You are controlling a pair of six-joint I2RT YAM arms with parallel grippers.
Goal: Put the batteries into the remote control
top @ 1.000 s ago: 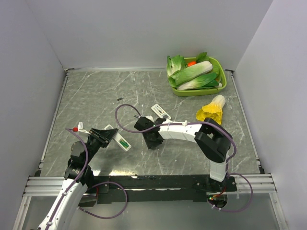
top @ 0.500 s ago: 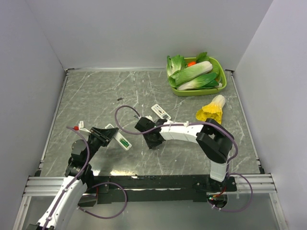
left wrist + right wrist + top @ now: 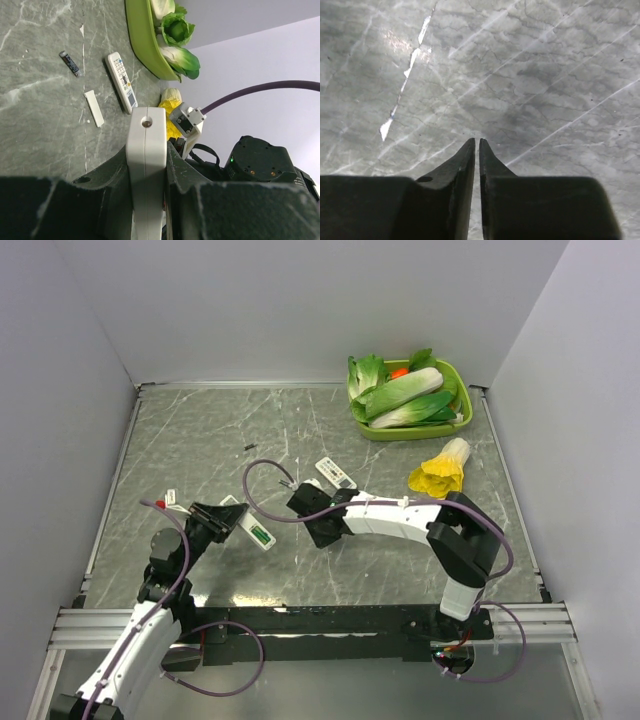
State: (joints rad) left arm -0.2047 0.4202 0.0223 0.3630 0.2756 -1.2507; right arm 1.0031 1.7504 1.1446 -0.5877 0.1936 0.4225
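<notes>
Remote control (image 3: 248, 526), slim and white, is clamped between the two fingers of the left gripper (image 3: 146, 150), at the near left of the grey marbled table (image 3: 200, 430). The jaws press on its long sides, and its free end points right and slightly nearward. In the top view its open back faces up, with one green battery (image 3: 258, 536) lying in the compartment. Whether a second battery lies beside it cannot be told.

The right gripper (image 3: 476, 142) hovers near the middle of the table, a little to the right of the remote control and apart from it. Its jaws are drawn almost together, only a hairline slit between them, with nothing held. Under its tips lies bare marble.

Farther back, near the centre, a second white remote (image 3: 335, 473) with coloured button rows lies flat. Just beside it, the left wrist view shows a small white strip (image 3: 94, 108) and, beyond that, a short dark stick (image 3: 70, 63). A green tray (image 3: 408, 434) of leafy vegetables (image 3: 405, 392) stands in the far right corner, and a yellow-leaved vegetable (image 3: 440, 472) lies on the table just nearer than it.
</notes>
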